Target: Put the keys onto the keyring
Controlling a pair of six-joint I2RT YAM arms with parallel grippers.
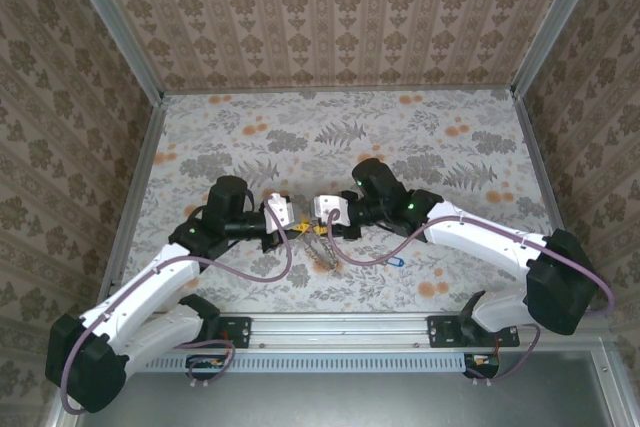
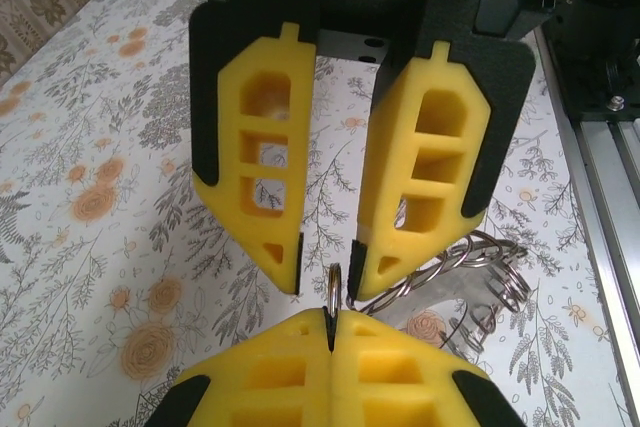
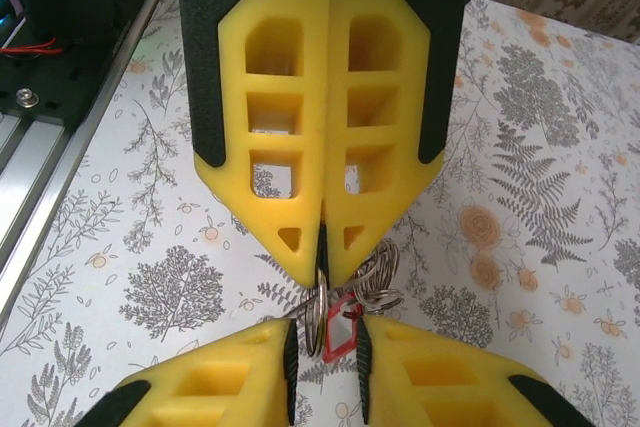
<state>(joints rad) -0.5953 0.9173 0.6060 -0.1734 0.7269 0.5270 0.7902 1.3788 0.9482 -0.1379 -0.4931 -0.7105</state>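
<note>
1. Floral-print table (image 1: 420, 137); left gripper (image 3: 322, 269), near centre, is clamped on the thin grey metal keyring (image 2: 332, 285).
2. Right gripper (image 3: 326, 335), jaws narrow, brackets the small red-headed key (image 3: 342, 337): the threading step. Next: grip firmly, align with the ring.

The left gripper (image 3: 322, 262), at the top, is pinching the keyring (image 3: 318, 297) between fingertips pressed tight together. Below it, the right gripper (image 3: 325, 372) is holding its jaws slightly apart around a red key (image 3: 340, 332), over the flowered surface (image 3: 150, 277).
</note>
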